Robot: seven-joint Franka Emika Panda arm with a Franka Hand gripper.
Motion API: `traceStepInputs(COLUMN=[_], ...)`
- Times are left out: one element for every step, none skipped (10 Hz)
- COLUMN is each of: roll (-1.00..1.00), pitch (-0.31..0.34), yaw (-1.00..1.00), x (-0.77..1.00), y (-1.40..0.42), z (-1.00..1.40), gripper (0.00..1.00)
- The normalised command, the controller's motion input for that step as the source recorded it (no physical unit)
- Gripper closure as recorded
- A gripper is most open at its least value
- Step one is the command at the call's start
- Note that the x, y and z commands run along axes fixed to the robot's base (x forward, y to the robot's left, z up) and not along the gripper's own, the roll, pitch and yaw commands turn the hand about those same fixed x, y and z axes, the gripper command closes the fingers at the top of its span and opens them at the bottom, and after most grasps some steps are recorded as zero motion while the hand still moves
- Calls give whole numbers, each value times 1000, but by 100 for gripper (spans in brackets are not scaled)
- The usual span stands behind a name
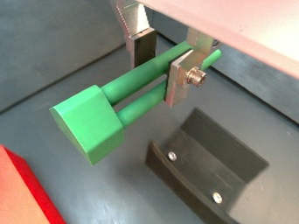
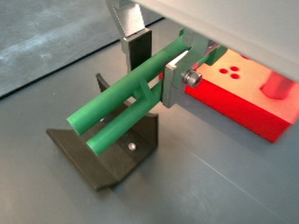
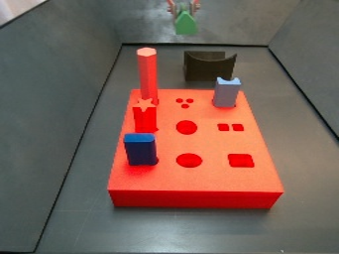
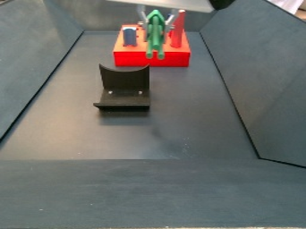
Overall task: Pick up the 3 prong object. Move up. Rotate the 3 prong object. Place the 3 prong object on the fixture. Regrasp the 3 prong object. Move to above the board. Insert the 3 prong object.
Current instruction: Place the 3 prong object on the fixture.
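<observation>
1. I'm clamping my gripper [image 1: 170,68] on the 3 prong object [image 1: 117,101], holding it in the air above the fixture [image 1: 211,162].
2. Grip is sitting around the middle of the prongs; the heavy head could be pivoting during rotation.
3. A tilted piece risks missing the fixture's notch.

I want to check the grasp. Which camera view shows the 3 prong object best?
A wrist view shows the 3 prong object best: its block end and prongs run up into the gripper, whose jaws are shut on it above the fixture. The remaining wrist view shows only the prongs. Both side views show it small, hanging high.
</observation>
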Motion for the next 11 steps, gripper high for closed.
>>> traceStepInputs(roll=[-46,-40,-32,-29,-1000,-1000,-1000,-1000,-1000,-1000,-1000], pitch=[27,40,58,68,96,112,120,122,120,123,128], yaw=[25,27,26,25,-17,-28,-45,-50,-60,-74,-86], x=[1000,958,803,729,635,483,345,212,120,62,61], y=[-108,-84,-44,-31,280,272,200,123,86,66,53], z=[-91,-78,-49,-37,632,588,405,196,68,55,33], gripper=[100,100,100,100,100,100,100,100,100,100,100])
